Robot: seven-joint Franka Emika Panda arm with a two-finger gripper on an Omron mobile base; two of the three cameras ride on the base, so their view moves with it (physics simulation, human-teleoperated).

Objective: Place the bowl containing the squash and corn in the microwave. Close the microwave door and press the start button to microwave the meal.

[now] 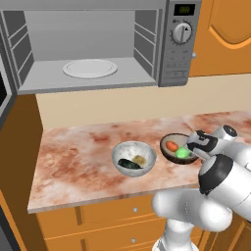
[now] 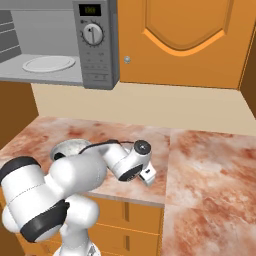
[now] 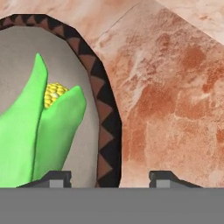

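With the gripper (image 3: pixel 109 177) lowered over the right rim of the bowl (image 1: pixel 169 153), the step in hand looks like taking hold of that rim so the bowl can be lifted up to the microwave (image 1: pixel 93 44). To do it well, one finger should go down inside the wall and the other outside, deep enough to bite the rim without pressing on the corn (image 3: pixel 39 135), which lies close to the inner finger; then close firmly and lift level so nothing rolls out. In the hand view the two fingertips (image 3: pixel 52 178) straddle the dark patterned rim with a clear gap on each side, so the jaws stand partly open and hold nothing; whether either tip already brushes the bowl is hard to say from this angle.

The bowl sits on the marbled counter (image 1: pixel 83 157), around the middle of its depth, just right of the grey speckled bowl (image 1: pixel 134 158), with the squash (image 1: pixel 171 146) and corn inside. The microwave hangs above and to the left, cavity open, its white turntable (image 1: pixel 89 68) bare.
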